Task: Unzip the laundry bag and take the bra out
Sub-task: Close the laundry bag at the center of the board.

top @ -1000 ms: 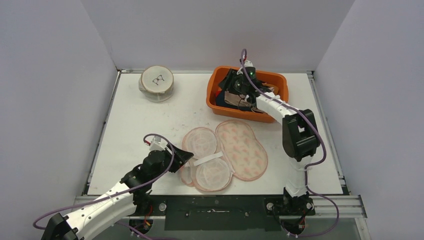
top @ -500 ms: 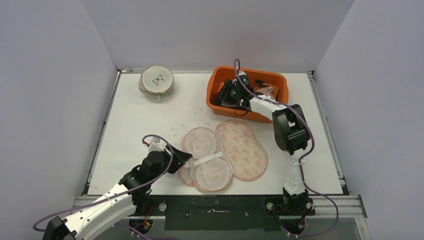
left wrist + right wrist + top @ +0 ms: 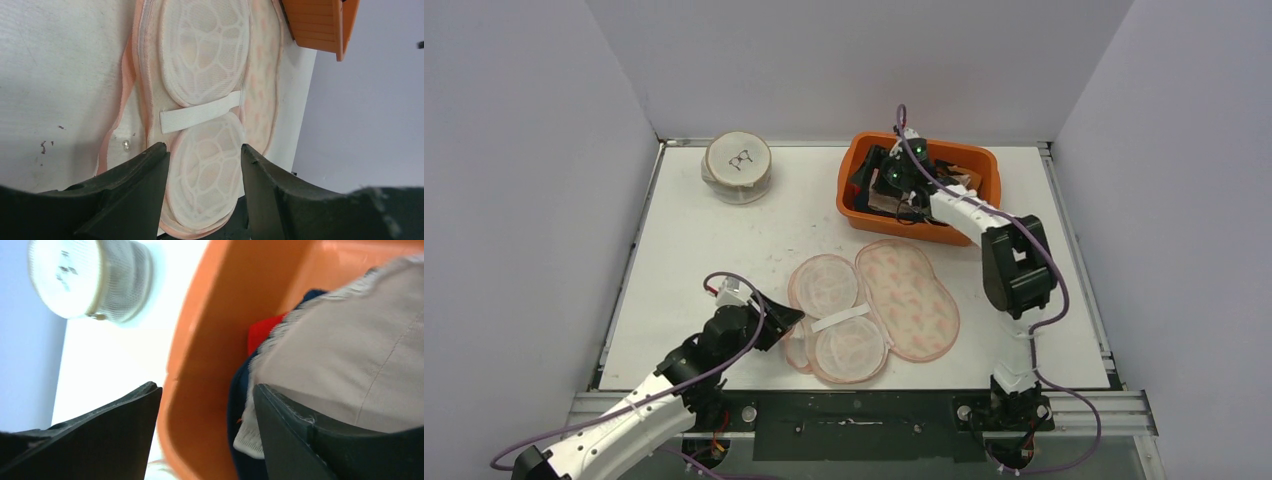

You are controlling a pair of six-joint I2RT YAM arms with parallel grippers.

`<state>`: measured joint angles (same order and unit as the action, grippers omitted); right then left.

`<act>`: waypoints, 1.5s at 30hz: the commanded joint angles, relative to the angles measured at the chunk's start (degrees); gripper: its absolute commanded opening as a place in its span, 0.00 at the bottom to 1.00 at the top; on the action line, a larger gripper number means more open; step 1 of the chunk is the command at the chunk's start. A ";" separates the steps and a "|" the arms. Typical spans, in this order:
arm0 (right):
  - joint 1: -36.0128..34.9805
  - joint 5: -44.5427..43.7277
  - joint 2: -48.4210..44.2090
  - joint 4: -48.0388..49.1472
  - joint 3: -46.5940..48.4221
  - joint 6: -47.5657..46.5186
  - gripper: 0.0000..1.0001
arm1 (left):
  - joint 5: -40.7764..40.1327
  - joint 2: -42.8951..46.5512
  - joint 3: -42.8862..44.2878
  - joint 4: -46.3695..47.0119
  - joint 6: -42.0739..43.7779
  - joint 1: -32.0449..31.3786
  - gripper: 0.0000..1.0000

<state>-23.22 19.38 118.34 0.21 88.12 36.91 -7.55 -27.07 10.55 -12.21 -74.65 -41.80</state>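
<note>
The pink-rimmed mesh laundry bag (image 3: 874, 298) lies unzipped and spread flat on the table. Its left half shows two white mesh domes under a white elastic strap (image 3: 200, 114). My left gripper (image 3: 790, 320) is open and empty at the bag's near left edge, and in the left wrist view (image 3: 202, 156) the nearer dome sits between its fingers. A beige padded garment (image 3: 345, 355), probably the bra, lies in the orange bin (image 3: 980, 160). My right gripper (image 3: 871, 188) is open over the bin's left wall (image 3: 200, 340), with one finger outside it and the other against the beige fabric.
A round white mesh container (image 3: 738, 167) with a bra icon stands at the back left, and it also shows in the right wrist view (image 3: 85, 277). Navy and red cloth (image 3: 260, 332) lie in the bin under the beige piece. Grey walls enclose the table.
My right gripper has shifted left and lower inside the bin, then lifted slightly over its left wall. My left arm has barely moved.
</note>
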 commanded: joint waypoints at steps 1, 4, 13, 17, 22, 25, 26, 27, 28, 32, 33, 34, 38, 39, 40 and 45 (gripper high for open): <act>-0.05 -3.50 -14.54 0.91 -0.95 -3.62 0.70 | -2.09 1.92 4.21 -3.75 1.82 0.51 0.53; -1.88 -8.42 -24.18 0.61 -6.74 -5.71 0.73 | -2.74 4.00 4.72 -5.35 3.11 0.66 0.53; -10.57 -20.38 -54.39 0.73 -35.85 -6.96 0.89 | -5.50 6.10 9.34 -12.46 9.97 1.11 0.87; -10.25 -21.62 -67.20 -5.26 -48.57 -5.51 0.98 | -8.29 6.29 12.38 -17.37 13.74 1.28 0.96; -10.11 -29.38 -77.94 -10.98 -60.89 -0.09 1.00 | -9.36 6.80 11.24 -14.41 18.03 1.33 0.96; -9.98 -35.49 -82.02 -14.68 -65.55 5.47 0.95 | -7.71 3.21 10.43 -10.72 20.24 1.20 0.96; -9.89 -36.95 -82.66 -15.87 -67.40 7.21 0.94 | -6.57 1.24 10.38 -9.43 20.73 1.12 0.96; -9.85 -37.93 -82.81 -16.73 -68.46 8.73 0.93 | -5.57 -0.55 10.49 -8.43 20.85 0.99 0.97; -9.86 -38.04 -82.77 -16.65 -69.66 9.68 0.91 | -4.57 -2.50 10.54 -7.35 20.94 0.82 0.99; -10.06 -40.10 -80.50 -13.89 -72.32 12.42 0.87 | -2.68 -6.36 10.35 -3.43 20.95 -0.50 0.95; -10.03 -41.51 -78.99 -14.13 -71.90 12.52 0.87 | -2.98 -6.55 10.29 -2.92 20.95 -0.92 0.94; -10.03 -42.76 -77.21 -14.47 -71.28 12.72 0.87 | -3.49 -6.59 10.29 -2.76 20.82 -1.40 0.94; -10.08 -44.94 -70.62 -13.93 -69.11 11.91 0.82 | -4.24 -6.83 10.48 -2.82 19.74 -2.23 0.93; -10.02 -45.04 -69.46 -13.58 -68.87 11.65 0.80 | -4.16 -6.97 10.34 -2.87 19.27 -2.27 0.93; -10.07 -45.12 -68.31 -13.35 -68.60 11.55 0.78 | -4.14 -7.11 10.06 -2.71 18.74 -2.35 0.92; -10.25 -43.94 -64.46 -12.70 -68.01 11.10 0.68 | -3.70 -7.30 8.18 -1.58 16.56 -2.57 0.91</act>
<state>-33.39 -22.70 52.14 -15.18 17.47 47.68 -11.70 -34.26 19.59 -17.21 -56.45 -43.86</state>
